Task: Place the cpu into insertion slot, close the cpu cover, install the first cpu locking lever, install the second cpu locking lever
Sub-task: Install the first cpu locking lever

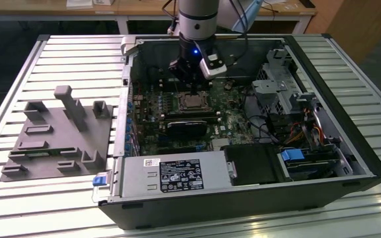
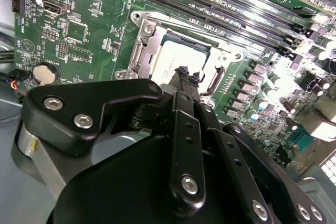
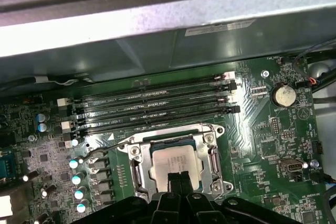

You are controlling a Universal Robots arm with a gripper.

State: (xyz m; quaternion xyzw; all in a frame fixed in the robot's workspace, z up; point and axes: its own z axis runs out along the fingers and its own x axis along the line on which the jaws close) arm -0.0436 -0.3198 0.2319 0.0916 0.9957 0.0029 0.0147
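**Pincer (image 3: 178, 178) shut above seated cpu (image 3: 173, 161)**

The case (image 1: 243, 203) lies open on its side, giving the arm (image 1: 197, 20) a straight reach down to the board (image 3: 262, 129). Right under the pincer's tips the slot (image 3: 131, 153) holds the cpu flat, with the cover (image 3: 173, 134) seemingly down around it. The pincer is closed tight, gripping nothing. Well away from it, a white label (image 1: 180, 174) has print too small to read.
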